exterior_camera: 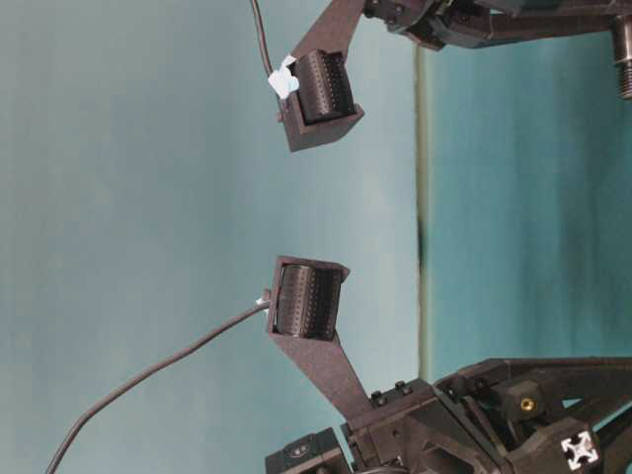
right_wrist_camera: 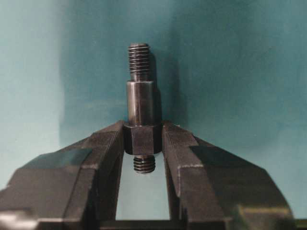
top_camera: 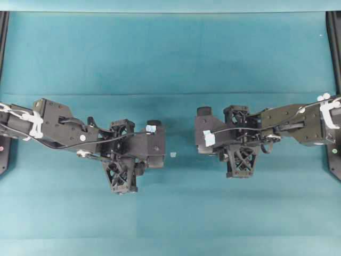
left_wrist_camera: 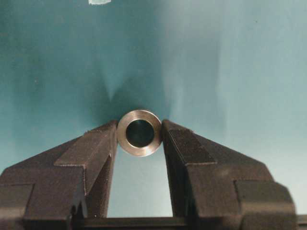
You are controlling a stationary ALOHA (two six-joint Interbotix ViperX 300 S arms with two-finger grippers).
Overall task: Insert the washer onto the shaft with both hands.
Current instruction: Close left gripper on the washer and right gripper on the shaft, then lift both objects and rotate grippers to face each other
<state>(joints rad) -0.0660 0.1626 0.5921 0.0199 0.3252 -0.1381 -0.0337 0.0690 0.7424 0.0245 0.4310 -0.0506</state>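
In the left wrist view the washer, a thick grey metal ring with a dark hole, sits between the tips of my left gripper, its face turned to the camera. Both fingers press its rim, above the teal cloth. My right gripper is shut on the hexagonal collar of the shaft, a dark stepped rod. One threaded end reaches past the fingertips and a short threaded stub shows behind the collar. From overhead, the left gripper and right gripper face each other across a small gap and hide both parts.
A small pale tape scrap lies on the teal cloth between the two grippers and shows again as a scrap in the left wrist view. Black frame rails run along the table's left and right edges. Cables trail from both wrists.
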